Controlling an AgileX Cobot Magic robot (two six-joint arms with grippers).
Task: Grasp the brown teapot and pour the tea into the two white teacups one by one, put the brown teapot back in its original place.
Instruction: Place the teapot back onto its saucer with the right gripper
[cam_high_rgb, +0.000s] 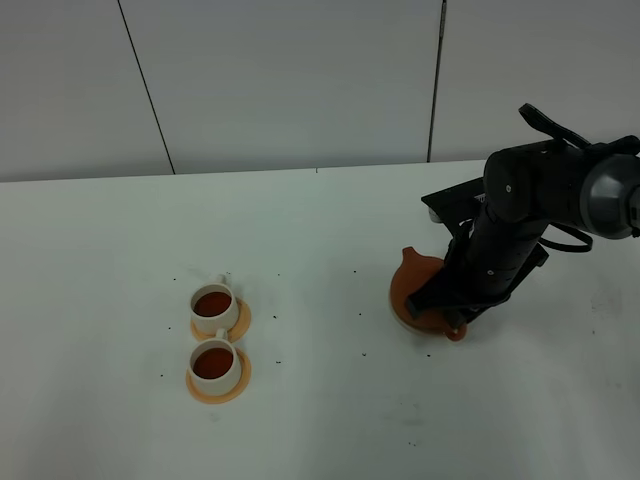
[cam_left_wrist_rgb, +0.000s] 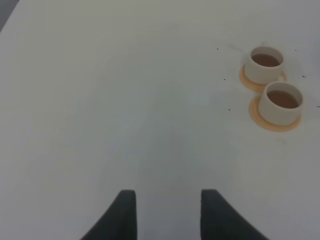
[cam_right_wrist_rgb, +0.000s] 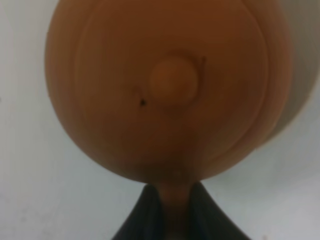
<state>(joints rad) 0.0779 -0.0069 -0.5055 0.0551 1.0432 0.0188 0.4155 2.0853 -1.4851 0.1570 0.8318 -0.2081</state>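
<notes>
The right hand (cam_right_wrist_rgb: 172, 210) is clamped on the loop handle of the brown teapot (cam_high_rgb: 418, 285), which sits at the right of the counter (cam_high_rgb: 300, 420), directly under that hand and seemingly over its beige coaster (cam_right_wrist_rgb: 300, 95). Both white teacups (cam_high_rgb: 214, 338) look full and stand close together to the left. The left hand (cam_left_wrist_rgb: 167, 212) hovers empty, fingers parted, so letting go probably falls to the right arm.

We find no writing, labels, brands, numbers or signs that can be read in any view.
</notes>
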